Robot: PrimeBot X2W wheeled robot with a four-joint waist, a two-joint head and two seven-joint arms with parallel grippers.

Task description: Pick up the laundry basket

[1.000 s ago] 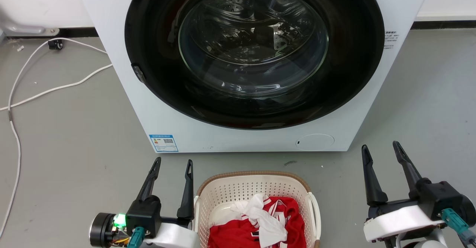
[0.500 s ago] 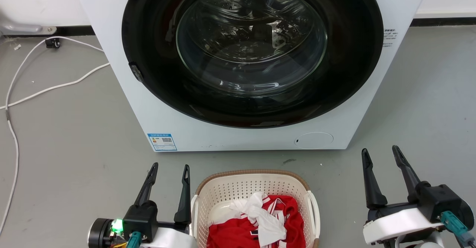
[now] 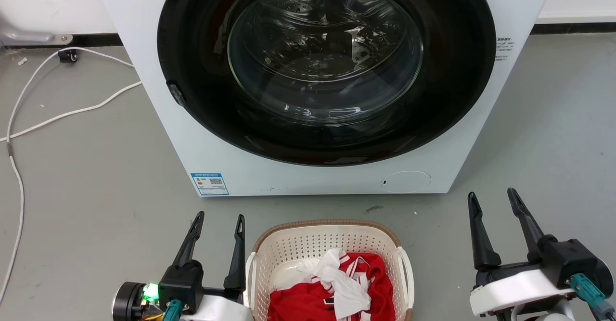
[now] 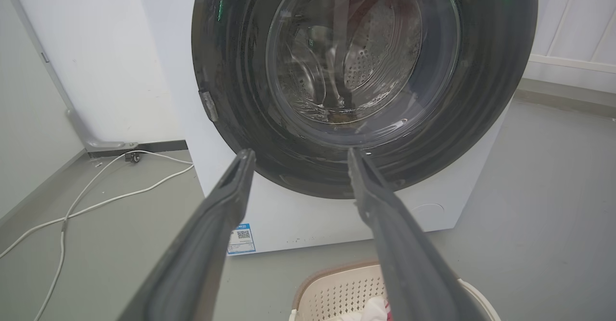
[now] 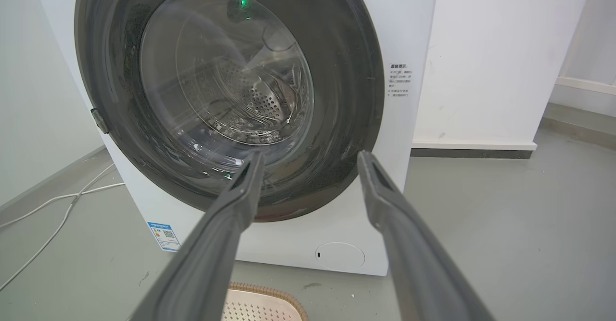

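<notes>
While both arms sit low in the head view, the laundry basket [image 3: 313, 246] rests on the smooth grey floor [image 3: 96, 176] between them, in front of the washing machine [image 3: 288, 176] with a strip of floor separating the two. It is a rounded-rectangular tub of cream plastic. Its walls are punched with rows of small holes, a brown woven-look rim caps it, and a smooth white loop handle sits on each side. A crumpled red garment [image 3: 303, 306] with white trim lies in it, with a rumpled white cloth [image 3: 344, 282] on top.

My left claw [image 3: 220, 216] is released, its two long, dark, tapering fingers spread with nothing between them. The inner finger stands just beside the basket's left handle, and I cannot tell whether they touch. My right claw [image 3: 491, 193] is likewise spread and empty, set apart from the basket's right side over bare floor.

From the left wrist, the basket's woven rim and perforated wall show at the bottom edge, beneath the matte right-hand finger.

The machine is a glossy white box with a large round door. A broad black ring surrounds bulging clear glass [image 3: 325, 51], and behind the glass is a perforated steel drum [image 5: 250, 99]. A blue-edged label sticker [image 3: 209, 184] sits low on the front's left and a round cap [image 3: 407, 182] low on its right. A white cable [image 3: 72, 114] snakes across the floor at the left.
</notes>
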